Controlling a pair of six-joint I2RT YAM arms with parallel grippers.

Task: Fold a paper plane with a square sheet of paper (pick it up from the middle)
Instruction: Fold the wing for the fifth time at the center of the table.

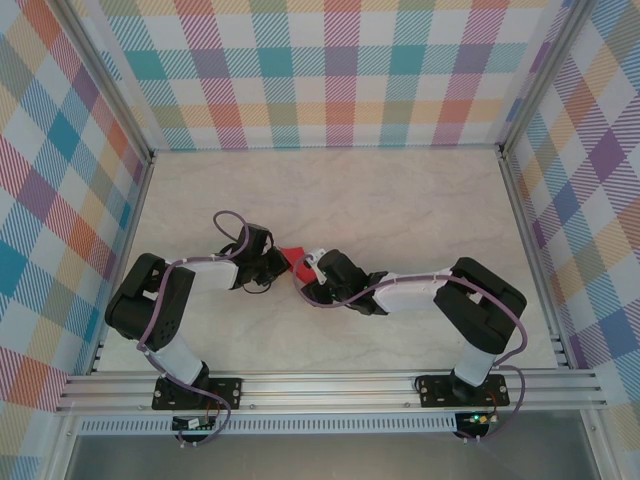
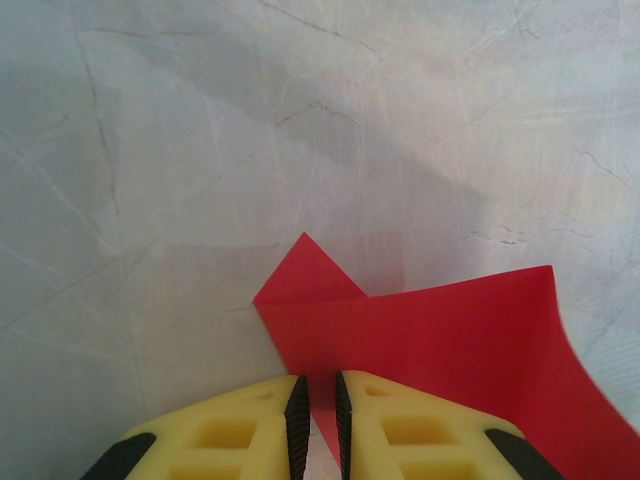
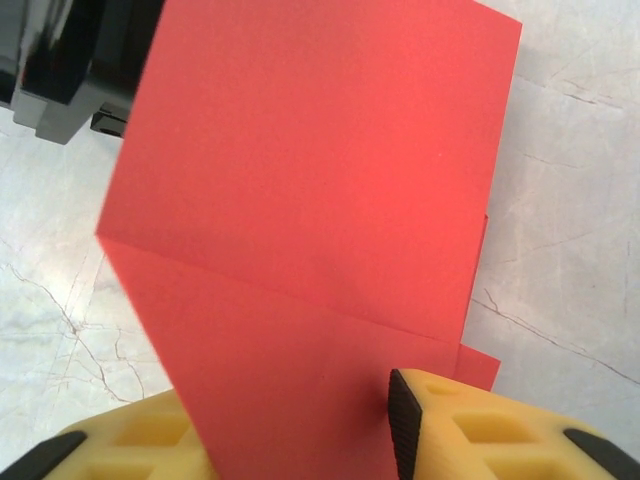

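Right wrist shows a crease (image 3: 280, 290) crossing red paper (image 3: 320, 150).

- Setting: a robotics lab test cell.
- Enclosure: plaid-printed walls (image 1: 340, 70) on three sides, held in an aluminium frame (image 1: 330, 385).
- Bench: a marble-look table (image 1: 400, 190), with the left arm (image 1: 160, 300) and right arm (image 1: 485, 300) bolted to the frame's front rail.

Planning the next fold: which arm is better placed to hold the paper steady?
Probably left: the left gripper is part open right at the red paper, pads a little apart. The right gripper has an unclear grip; paper hides one finger.
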